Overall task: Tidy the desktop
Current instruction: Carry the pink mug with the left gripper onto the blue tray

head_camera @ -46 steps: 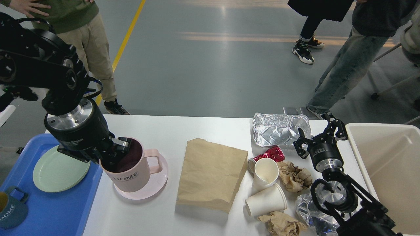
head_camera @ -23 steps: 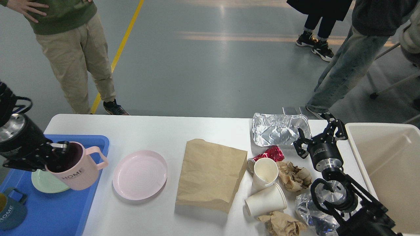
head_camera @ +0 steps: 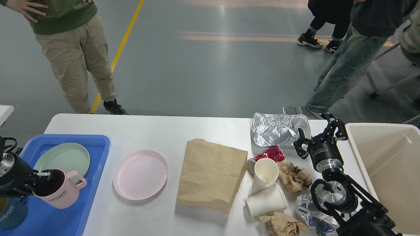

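Pink mug (head_camera: 60, 193), now over blue tray (head_camera: 95, 144), in left hand (head_camera: 38, 183), off desktop (head_camera: 164, 127).

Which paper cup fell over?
The paper cup nearer the front edge fell over: it lies on its side, its mouth toward the right. The other paper cup, just behind it, leans but has its mouth up.

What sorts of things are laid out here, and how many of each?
Mugs: 2, pink mug, blue mug
Plates: 2, green plate, pink plate
Paper cups: 2
Paper bag: 1
Crumpled brown paper: 2
Foil tray: 1
Red wrapper: 1
Clear plastic wrap: 1
Total: 12
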You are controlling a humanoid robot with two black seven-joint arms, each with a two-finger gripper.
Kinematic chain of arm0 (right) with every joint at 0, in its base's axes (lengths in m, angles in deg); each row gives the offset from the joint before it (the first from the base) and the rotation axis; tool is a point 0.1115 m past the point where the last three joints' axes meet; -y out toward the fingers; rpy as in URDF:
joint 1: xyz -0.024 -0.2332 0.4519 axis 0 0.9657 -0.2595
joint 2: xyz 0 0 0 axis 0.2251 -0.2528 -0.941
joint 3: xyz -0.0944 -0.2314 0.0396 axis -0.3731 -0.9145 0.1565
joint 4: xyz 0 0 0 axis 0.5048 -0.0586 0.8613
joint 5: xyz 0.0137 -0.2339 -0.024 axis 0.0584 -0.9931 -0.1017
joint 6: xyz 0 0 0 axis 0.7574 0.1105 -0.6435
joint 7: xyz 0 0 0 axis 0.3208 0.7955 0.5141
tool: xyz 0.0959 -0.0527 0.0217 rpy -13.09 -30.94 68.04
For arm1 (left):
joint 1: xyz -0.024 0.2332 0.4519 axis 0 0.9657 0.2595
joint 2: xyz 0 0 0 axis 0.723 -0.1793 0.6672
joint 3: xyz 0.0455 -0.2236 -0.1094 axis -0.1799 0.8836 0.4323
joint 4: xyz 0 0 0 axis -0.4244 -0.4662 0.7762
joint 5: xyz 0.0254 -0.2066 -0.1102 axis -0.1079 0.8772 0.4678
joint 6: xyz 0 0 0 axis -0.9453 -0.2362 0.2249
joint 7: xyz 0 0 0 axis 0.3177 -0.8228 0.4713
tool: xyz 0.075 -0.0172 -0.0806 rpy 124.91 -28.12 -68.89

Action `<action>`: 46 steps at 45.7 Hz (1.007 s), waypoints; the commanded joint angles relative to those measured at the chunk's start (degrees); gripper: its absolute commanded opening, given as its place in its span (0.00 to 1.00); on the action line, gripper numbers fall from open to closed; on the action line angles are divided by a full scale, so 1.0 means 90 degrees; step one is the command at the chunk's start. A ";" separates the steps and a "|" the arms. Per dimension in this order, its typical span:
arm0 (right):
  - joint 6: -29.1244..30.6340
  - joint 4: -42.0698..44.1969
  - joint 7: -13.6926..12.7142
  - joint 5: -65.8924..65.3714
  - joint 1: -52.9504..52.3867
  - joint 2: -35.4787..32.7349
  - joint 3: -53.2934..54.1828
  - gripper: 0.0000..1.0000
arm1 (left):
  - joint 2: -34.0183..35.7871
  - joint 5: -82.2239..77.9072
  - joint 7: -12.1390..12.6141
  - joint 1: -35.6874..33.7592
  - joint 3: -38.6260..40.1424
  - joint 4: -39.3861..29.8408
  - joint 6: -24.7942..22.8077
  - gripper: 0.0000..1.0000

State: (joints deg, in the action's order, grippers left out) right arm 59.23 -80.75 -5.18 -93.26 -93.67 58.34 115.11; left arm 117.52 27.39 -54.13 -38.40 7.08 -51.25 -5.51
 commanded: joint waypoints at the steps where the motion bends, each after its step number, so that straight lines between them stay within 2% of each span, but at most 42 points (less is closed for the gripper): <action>1: 0.0000 -0.0006 0.0000 0.0000 -0.0003 0.0000 0.0000 1.00 | -0.0007 -0.0169 -0.0023 0.0177 0.0093 0.0036 0.0050 0.00; 10: 0.0000 -0.0006 0.0000 0.0000 -0.0003 0.0000 0.0000 1.00 | 0.0051 -0.0325 -0.0111 0.0284 0.0073 0.0026 0.0108 0.00; 20: 0.0000 0.0003 0.0000 0.0000 -0.0003 0.0000 0.0000 1.00 | 0.0090 -0.0501 -0.0258 0.0694 0.0093 -0.0013 0.0567 0.00; 28: 0.0000 -0.0007 0.0000 0.0000 -0.0003 0.0000 0.0000 1.00 | 0.0100 -0.0501 -0.0277 0.0772 0.0102 -0.0013 0.0616 0.00; 34: 0.0000 -0.0007 0.0000 0.0000 -0.0003 0.0000 0.0000 1.00 | 0.0090 -0.0501 -0.0277 0.0792 0.0093 -0.0023 0.0607 0.06; 37: 0.0000 -0.0007 0.0000 0.0000 -0.0003 0.0000 0.0000 1.00 | 0.0100 -0.0443 -0.0277 0.0792 0.0093 -0.0033 0.0626 0.14; 41: 0.0000 -0.0007 0.0000 0.0000 -0.0003 0.0000 0.0000 1.00 | 0.0178 -0.0307 -0.0297 0.0792 0.0083 -0.0042 0.0743 0.40; 46: 0.0000 -0.0007 0.0000 0.0000 -0.0003 0.0000 0.0000 1.00 | 0.0246 -0.0091 -0.0287 0.0782 0.0024 -0.0218 0.0909 0.64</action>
State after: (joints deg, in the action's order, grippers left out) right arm 59.22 -80.82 -5.19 -93.26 -93.70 58.34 115.11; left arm 119.14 24.84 -56.76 -31.28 7.74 -51.80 1.25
